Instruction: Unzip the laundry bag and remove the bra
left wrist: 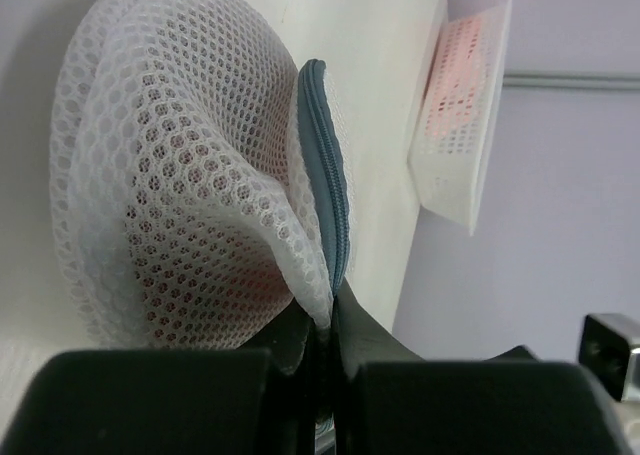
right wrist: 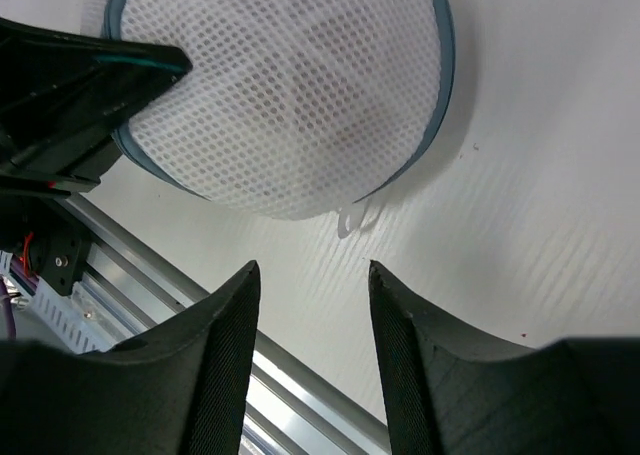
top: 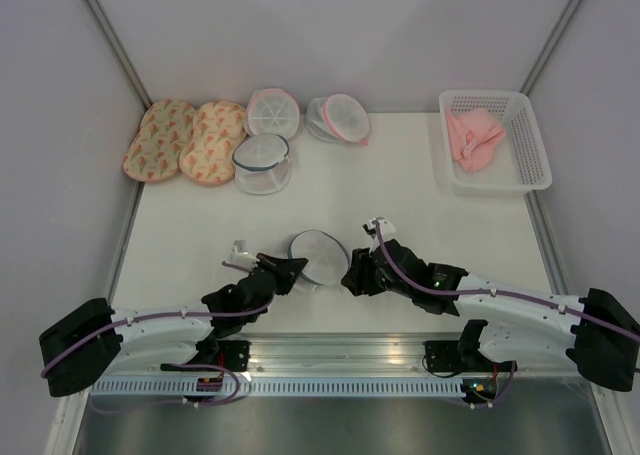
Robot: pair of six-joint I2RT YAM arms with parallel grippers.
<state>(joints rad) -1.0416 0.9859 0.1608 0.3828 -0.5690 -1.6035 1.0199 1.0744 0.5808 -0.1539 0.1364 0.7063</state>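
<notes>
bag: laundry bag (top: 320, 255) is sitting near-centre of table (top: 400, 205), tilted on edge, dome facing right gripper (right wrist: 312, 275), round so no long axis | left gripper (left wrist: 318, 325): jaws closed, pinching its mesh beside zipper (left wrist: 325, 155) | right gripper: gaping, holding nothing | risk: mesh slipping from this thin pinch when zipper is being pulled

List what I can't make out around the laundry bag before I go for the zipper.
Bra: left wrist view, only a reddish tint through the laundry bag mesh; shape hidden.
Zipper pull: right wrist view, a pale tab at the rim, too small to identify.
Zipper: left wrist view, its far run hidden behind the dome.
Bag's sides: top view, covered by the left gripper and right gripper.
</notes>
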